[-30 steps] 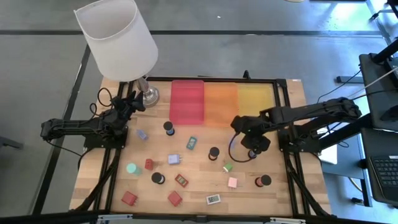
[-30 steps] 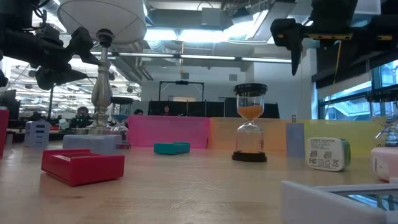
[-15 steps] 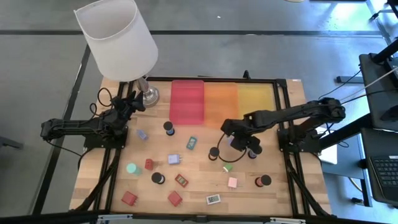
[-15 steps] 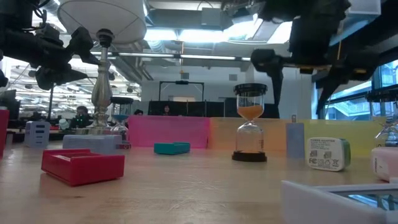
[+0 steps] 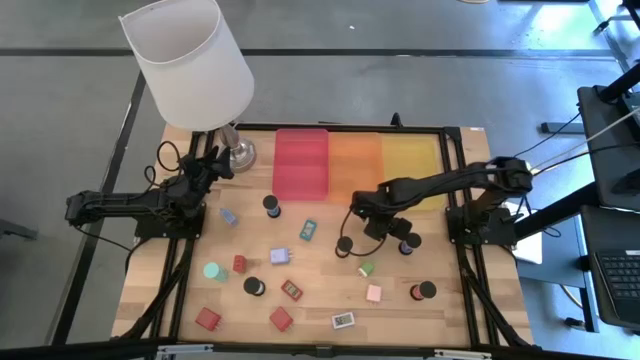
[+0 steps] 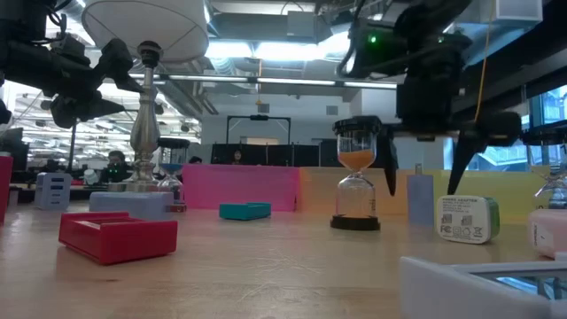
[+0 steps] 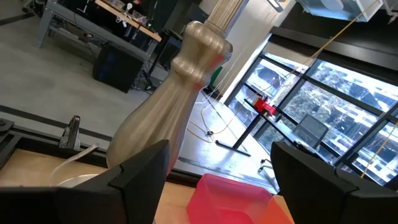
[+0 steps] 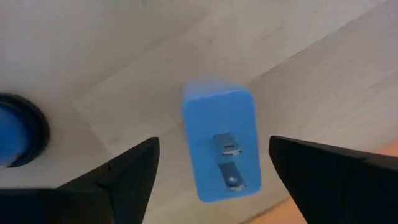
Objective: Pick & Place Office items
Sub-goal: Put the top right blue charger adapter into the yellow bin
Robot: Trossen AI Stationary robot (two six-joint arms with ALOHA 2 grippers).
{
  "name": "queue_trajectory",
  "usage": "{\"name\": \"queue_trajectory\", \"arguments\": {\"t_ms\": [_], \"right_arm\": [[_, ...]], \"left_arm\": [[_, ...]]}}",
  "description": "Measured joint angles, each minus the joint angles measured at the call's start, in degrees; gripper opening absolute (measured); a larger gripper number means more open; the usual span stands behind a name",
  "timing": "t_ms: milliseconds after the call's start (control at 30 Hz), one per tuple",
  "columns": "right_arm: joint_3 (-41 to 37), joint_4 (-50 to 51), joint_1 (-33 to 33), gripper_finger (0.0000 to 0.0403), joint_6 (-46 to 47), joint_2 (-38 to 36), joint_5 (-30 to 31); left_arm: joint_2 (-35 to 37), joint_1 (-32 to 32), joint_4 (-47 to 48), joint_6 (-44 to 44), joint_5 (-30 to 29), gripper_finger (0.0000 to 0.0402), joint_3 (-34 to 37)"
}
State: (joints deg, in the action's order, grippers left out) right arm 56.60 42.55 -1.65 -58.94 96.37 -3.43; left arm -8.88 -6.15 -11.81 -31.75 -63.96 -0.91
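Small office items lie scattered on the wooden table. A blue plug block stands upright on the wood, prongs on top; it also shows in the low view. My right gripper points down over it, open, one finger on each side and a gap to both. Beside it stand an hourglass and a blue-topped black cylinder. My left gripper waits open at the far left, by the lamp's base.
Red, orange and yellow trays line the far edge. A teal block, a green cube, a pink cube, a white block and red blocks lie nearer. The lamp's white shade overhangs the far left corner.
My right gripper has come down and moved toward the table's left, from high above the blue-topped cylinder to around the blue plug block. Its fingers now reach below the block's top. No item has moved.
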Motion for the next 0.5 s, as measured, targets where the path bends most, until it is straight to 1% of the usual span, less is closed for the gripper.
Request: {"name": "queue_trajectory", "arguments": {"t_ms": [100, 167, 233, 367, 400, 500], "right_arm": [[0.0, -0.5, 0.0, 0.0278, 3.4, 0.5, 2.4], [0.0, -0.5, 0.0, 0.0253, 5.6, 0.5, 2.8], [0.0, -0.5, 0.0, 0.0220, 6.6, 0.5, 2.8], [0.0, -0.5, 0.0, 0.0134, 8.7, 0.5, 2.2], [0.0, -0.6, 0.0, 0.0122, 9.0, 0.5, 1.5], [0.0, -0.5, 0.0, 0.0123, 12.0, 0.5, 0.6]], "left_arm": [[0.0, 0.0, 0.0, 0.0, 0.0, 0.0276, 0.0], [0.0, 0.0, 0.0, 0.0, 0.0, 0.0276, 0.0], [0.0, 0.0, 0.0, 0.0, 0.0, 0.0276, 0.0], [0.0, 0.0, 0.0, 0.0, 0.0, 0.0276, 0.0], [0.0, 0.0, 0.0, 0.0, 0.0, 0.0276, 0.0], [0.0, 0.0, 0.0, 0.0, 0.0, 0.0276, 0.0]]}}
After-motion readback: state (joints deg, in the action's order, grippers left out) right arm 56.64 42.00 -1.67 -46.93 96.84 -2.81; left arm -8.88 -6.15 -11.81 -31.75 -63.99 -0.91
